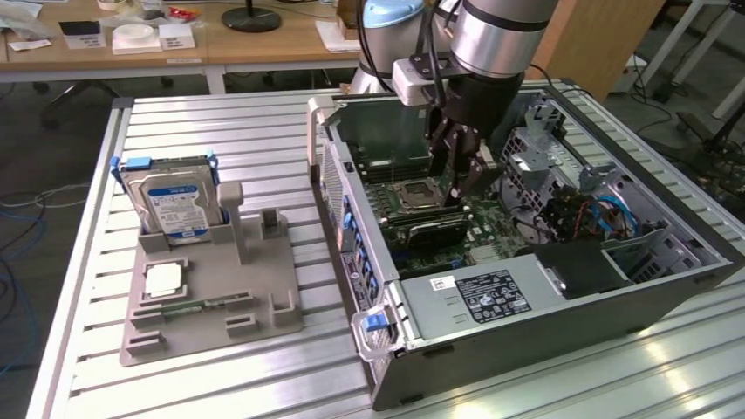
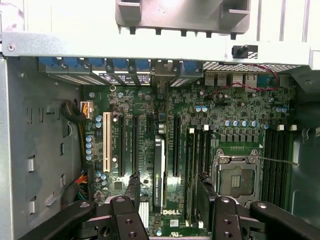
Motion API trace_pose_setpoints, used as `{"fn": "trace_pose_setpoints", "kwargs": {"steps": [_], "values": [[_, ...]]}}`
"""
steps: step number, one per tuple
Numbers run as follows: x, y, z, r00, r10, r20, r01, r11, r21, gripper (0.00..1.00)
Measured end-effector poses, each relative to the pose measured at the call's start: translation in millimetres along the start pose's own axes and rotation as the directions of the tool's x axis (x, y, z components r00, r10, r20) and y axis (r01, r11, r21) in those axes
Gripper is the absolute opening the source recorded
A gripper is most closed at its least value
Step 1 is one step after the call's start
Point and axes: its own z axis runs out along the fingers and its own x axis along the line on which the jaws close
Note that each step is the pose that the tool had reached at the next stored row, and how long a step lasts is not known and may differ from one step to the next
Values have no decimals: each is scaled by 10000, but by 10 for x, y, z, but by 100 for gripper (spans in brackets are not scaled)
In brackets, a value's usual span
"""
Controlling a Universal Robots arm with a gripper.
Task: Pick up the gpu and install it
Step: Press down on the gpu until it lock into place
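Where the exterior view takes in the whole slatted aluminium counter point(image 1: 209, 131), the wrist view looks straight down onto the green motherboard point(image 2: 230, 115) inside the open grey computer case point(image 1: 559, 305). The single gpu, a green card with a black cooler block point(image 1: 434, 229), stands on edge on that board. From the wrist it appears edge-on as a narrow dark strip with a label point(image 2: 158, 170).

The black two-fingered tool point(image 1: 460, 194) hangs inside the case directly over the card. Its tool point(image 2: 167, 195) is released: one finger point(image 2: 132, 192) lies on each side of the card, both apart from it, grasping nothing.

Both views reveal one empty silver processor socket, and the wrist view alone reveals one white expansion slot point(image 2: 106, 145).

Both views reveal one grey moulded fixture tray point(image 1: 215, 327), well apart from the case on the exterior view's left. It carries one silver hard drive with a blue-white label point(image 1: 174, 205), one square silver chip point(image 1: 163, 279) and one thin green memory stick point(image 1: 192, 307).

Case walls enclose the board on all sides, and a metal drive cage point(image 1: 547, 148) crowds the arm on the exterior view's right.
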Motion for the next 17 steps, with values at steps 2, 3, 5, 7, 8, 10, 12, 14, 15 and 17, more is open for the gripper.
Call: {"fn": "trace_pose_setpoints", "kwargs": {"steps": [2,3,5,7,8,10,12,14,15,17], "values": [[0,0,0,10000,0,0,0,10000,0,58],[0,0,0,10000,0,0,0,10000,0,58],[0,0,0,10000,0,-1,0,10000,0,58],[0,0,0,10000,0,0,0,10000,0,58],[0,0,0,10000,0,0,0,10000,0,58],[0,0,0,10000,0,0,0,10000,0,56],[0,0,0,10000,0,0,0,10000,0,50],[0,0,0,10000,0,0,0,10000,0,38],[0,0,0,10000,0,0,0,10000,0,38],[0,0,0,10000,0,0,0,10000,0,32]]}}
